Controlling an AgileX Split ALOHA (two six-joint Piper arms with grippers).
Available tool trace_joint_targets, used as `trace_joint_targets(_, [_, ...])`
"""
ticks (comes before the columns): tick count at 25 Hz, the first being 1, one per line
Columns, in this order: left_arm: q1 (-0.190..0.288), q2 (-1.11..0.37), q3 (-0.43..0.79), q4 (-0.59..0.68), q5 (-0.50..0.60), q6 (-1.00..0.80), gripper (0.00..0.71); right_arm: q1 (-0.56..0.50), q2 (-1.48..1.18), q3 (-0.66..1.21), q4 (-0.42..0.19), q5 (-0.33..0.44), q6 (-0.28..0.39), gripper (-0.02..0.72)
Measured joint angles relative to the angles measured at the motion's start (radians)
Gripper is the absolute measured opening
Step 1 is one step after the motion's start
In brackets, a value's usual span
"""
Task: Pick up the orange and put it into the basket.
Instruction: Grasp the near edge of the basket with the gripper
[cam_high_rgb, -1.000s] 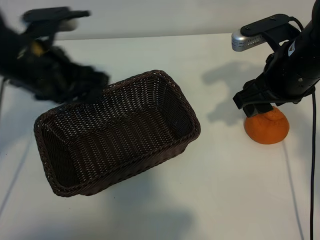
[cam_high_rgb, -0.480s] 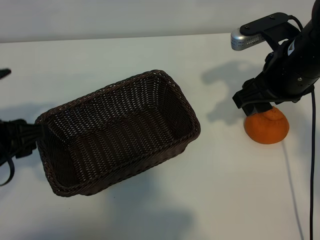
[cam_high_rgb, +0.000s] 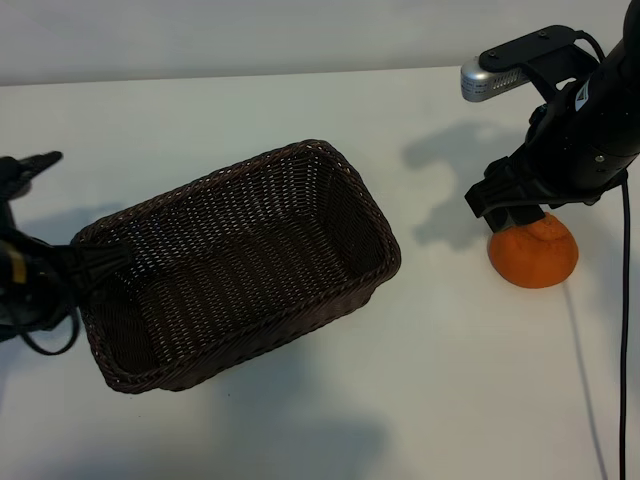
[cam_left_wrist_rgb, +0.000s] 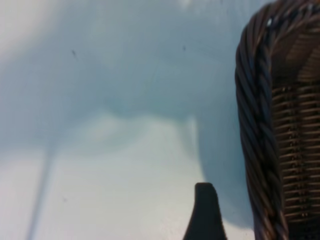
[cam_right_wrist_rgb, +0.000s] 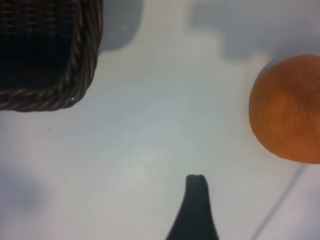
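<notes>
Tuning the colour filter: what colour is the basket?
Dark brown woven wicker with a braided rim; the basket shows best in the exterior view.

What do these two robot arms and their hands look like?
Both arms are black and blocky. The right arm carries a silver-ended camera bar on top and trails a thin black cable. The left arm shows looping black cables and a small yellow mark. Each hand ends in dark, tapered fingers.

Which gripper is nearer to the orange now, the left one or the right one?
The right. The right gripper hangs open just over the orange, at its upper-left edge. The left gripper is across the table, at the basket's far end.
</notes>
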Motion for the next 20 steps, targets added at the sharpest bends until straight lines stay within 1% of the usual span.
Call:
trace_joint_targets(4, [0.0, 0.068, 0.0, -0.01, -0.016, -0.001, 0.558, 0.0, 0.0, 0.0, 0.0, 0.0, -0.005, 0.571])
trace_joint_targets(12, [0.0, 0.206, 0.0, -0.112, -0.133, 0.056, 0.559, 0.0, 0.0, 0.0, 0.0, 0.0, -0.01, 0.571])
trace_joint_targets(20, [0.0, 0.276, 0.0, -0.135, -0.145, 0.065, 0.56, 0.0, 0.0, 0.0, 0.0, 0.001, -0.011, 0.571])
